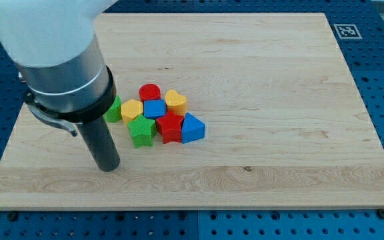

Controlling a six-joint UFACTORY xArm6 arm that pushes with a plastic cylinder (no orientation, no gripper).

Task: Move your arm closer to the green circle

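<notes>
8 blocks are sitting in a tight cluster a little toward the board's (pixel 279 187) left edge from its middle, and the one that matters, the green circle (pixel 115 109), is lying at the cluster's left end, mostly hidden behind the arm's dark collar, so its round shape is hard to confirm. My tip (pixel 108 167) is resting on the wood nearer the bottom edge, down and slightly left of that green piece, near it but not touching it or anything else. Getting closer is looking like a short slide straight toward the top edge, with barely any sideways drift.

Being a plain rod, the end has nothing to open or close, and it is holding nothing. A green star (pixel 141 131) is sitting just to the tip's right, with a yellow hexagon (pixel 131 109) above it touching the green circle, so a slide veering right would probably nudge those first.
</notes>
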